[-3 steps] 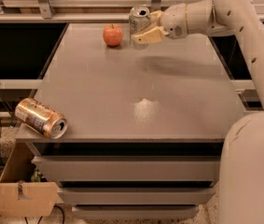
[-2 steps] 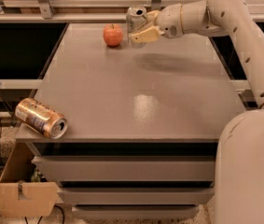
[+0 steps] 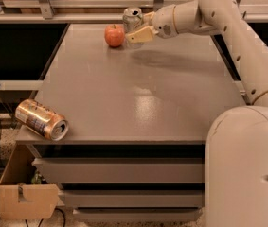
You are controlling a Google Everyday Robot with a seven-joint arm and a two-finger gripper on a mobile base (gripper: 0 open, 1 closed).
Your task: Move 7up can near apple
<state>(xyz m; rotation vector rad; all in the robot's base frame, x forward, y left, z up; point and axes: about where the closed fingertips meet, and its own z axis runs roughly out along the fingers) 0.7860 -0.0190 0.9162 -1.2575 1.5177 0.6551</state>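
Silver 7up can [image 3: 132,16], upright, just beside the apple [image 3: 114,35] at the far edge of the counter [image 3: 138,93]; we record the pincer [image 3: 135,28] clenched around it.

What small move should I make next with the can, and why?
Probably ease it straight down, then release. The gripper holds the 7up can upright close beside the apple. The can's base is hidden, so I cannot tell whether it touches the table.
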